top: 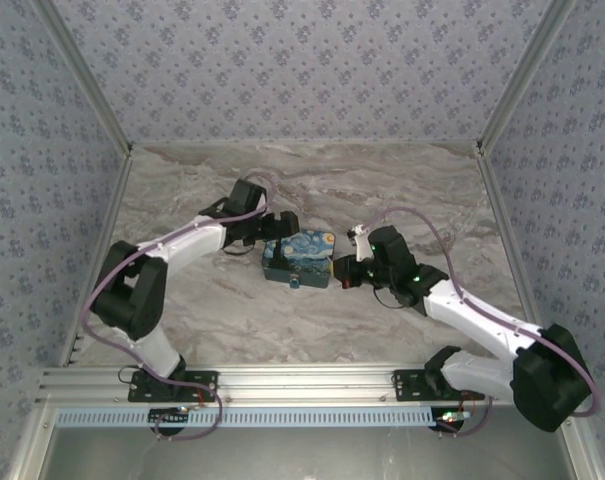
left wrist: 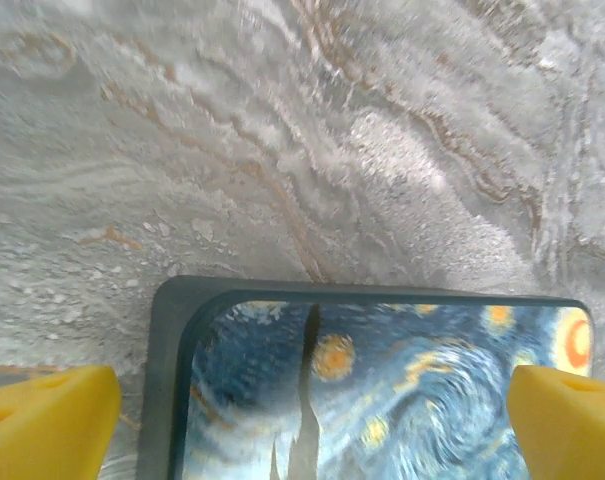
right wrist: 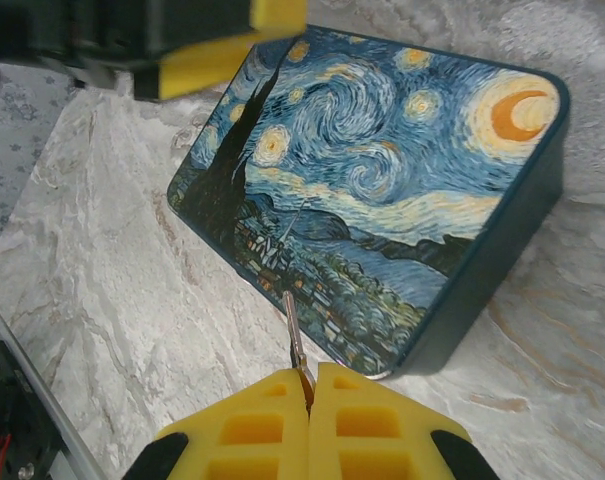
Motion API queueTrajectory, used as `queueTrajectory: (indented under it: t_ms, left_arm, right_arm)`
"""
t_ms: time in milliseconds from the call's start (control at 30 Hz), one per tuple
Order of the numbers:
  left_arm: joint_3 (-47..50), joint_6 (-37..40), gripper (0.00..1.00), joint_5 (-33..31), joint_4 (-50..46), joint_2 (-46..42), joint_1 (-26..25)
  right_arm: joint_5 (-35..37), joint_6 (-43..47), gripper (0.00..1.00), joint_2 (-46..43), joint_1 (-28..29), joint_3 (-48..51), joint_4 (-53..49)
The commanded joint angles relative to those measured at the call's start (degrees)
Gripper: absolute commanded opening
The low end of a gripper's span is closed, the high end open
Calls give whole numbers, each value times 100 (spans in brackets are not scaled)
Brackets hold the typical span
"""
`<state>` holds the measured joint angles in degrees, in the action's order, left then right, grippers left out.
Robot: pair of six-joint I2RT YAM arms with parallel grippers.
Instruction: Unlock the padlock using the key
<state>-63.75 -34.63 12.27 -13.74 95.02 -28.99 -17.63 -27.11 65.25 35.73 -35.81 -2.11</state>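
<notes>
My right gripper (right wrist: pixel 308 388), jaws clenched on the thin dark metal key (right wrist: pixel 294 335), tip at the side of the blue-and-yellow starry-night printed box (right wrist: pixel 382 170), mid grey marble tabletop (top: pixel 232 320); my left gripper (left wrist: pixel 312 420), jaws spread, above the back-left corner of that box.

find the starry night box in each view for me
top external: box at centre, beside the left gripper.
left wrist: bottom edge, between yellow fingers.
right wrist: centre and upper right, beyond the key in the right gripper.
shared landmark: the left gripper at the box.
</notes>
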Motion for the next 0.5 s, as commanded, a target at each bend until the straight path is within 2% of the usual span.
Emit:
queueTrajectory:
  t_ms: [0,100,233,467]
  left_arm:
    - [151,394,99,-269,-141,-818,100]
    - [564,322,99,-193,-287,-1369,105]
    - [1239,-256,99,203,-371,-1916,34]
    - [1890,-1181,99,667,-51,-1909,-349]
  right_arm:
    - [-335,-238,0,319,-136,-32,745]
    - [-443,-251,0,616,-244,-185,887]
    - [-435,-242,0,901,-318,-342,904]
    - [-347,-253,0,1124,-357,-470,833]
